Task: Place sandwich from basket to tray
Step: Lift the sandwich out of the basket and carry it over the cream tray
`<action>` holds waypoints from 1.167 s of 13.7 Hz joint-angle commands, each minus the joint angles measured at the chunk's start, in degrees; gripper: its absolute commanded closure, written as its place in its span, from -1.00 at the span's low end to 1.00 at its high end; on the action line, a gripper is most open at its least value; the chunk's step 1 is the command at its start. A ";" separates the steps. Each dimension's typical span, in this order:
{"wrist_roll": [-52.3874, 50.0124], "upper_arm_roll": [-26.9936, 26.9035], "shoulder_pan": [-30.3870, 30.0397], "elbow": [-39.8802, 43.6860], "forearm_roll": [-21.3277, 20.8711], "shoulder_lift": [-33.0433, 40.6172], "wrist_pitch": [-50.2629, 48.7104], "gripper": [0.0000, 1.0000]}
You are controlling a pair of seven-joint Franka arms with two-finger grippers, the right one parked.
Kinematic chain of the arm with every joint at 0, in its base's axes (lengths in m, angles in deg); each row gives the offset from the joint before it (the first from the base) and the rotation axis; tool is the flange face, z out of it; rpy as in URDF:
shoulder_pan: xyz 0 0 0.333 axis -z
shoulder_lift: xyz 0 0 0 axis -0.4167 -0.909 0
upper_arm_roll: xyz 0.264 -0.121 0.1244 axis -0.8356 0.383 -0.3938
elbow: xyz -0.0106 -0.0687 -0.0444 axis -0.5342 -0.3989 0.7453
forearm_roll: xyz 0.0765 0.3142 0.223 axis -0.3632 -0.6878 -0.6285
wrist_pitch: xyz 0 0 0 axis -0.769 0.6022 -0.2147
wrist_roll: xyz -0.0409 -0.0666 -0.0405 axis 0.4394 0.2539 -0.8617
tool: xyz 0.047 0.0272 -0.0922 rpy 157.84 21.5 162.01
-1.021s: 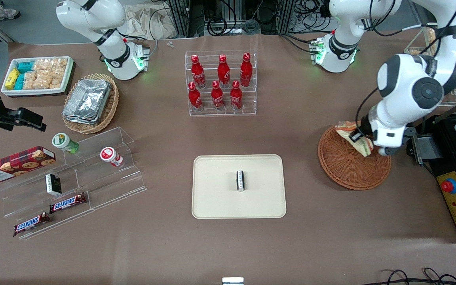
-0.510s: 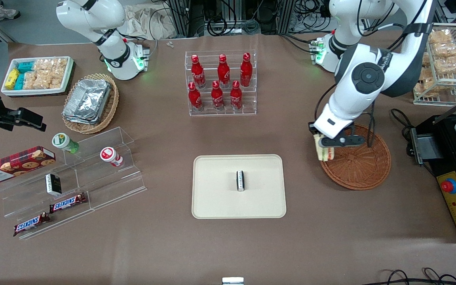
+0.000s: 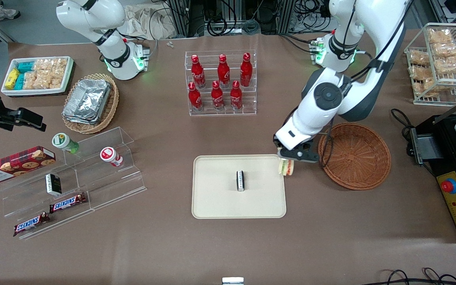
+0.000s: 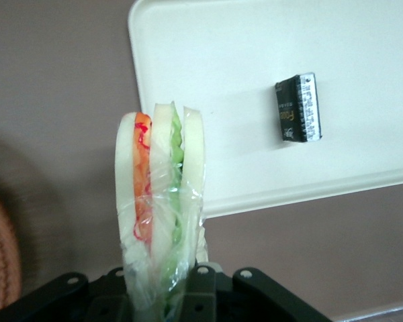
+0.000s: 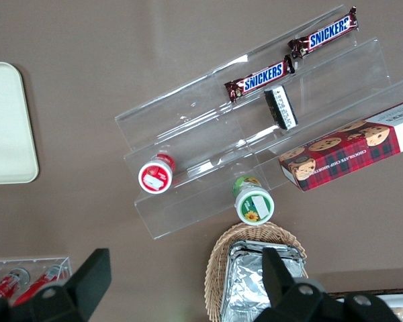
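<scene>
Midway, I held the gripper point(image 3: 287, 161) clamped on the wrapped sandwich point(image 3: 285, 167), wedge hanging upright below it to clear the rim, just at the tray point(image 3: 220, 198) edge, with the emptied basket point(image 3: 354, 156) beside it toward my working arm's end.

Bench: brown-covered bench point(image 3: 164, 245).
Centre: cream rectangular tray point(image 3: 216, 202).
Working arm's end: round reddish-brown wicker basket point(image 3: 356, 158), well apart from the tray.
Farther from the camera: clear acrylic rack of red bottles point(image 3: 221, 85).
Parked arm's end: pale wicker basket with foil containers point(image 3: 89, 103), clear acrylic stepped stand point(image 3: 105, 186), white bin of snack packets point(image 3: 38, 75).
Gripper point(image 3: 287, 160): above the tray's edge nearest the reddish-brown basket.
</scene>
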 commanded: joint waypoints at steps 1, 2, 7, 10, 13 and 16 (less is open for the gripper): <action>-6.84 0.60 1.17 7.55 -8.62 -9.21 -0.42 1.00; -9.66 1.30 1.17 8.77 -12.49 -11.93 -0.25 1.00; -14.34 1.83 1.09 13.71 -20.08 -20.56 -0.16 1.00; -14.34 1.83 1.35 13.80 -21.13 -22.41 2.46 1.00; -15.30 1.75 1.44 13.88 -21.75 -24.61 3.97 -1.00; -15.40 1.75 1.35 13.97 -21.67 -24.44 3.88 -1.00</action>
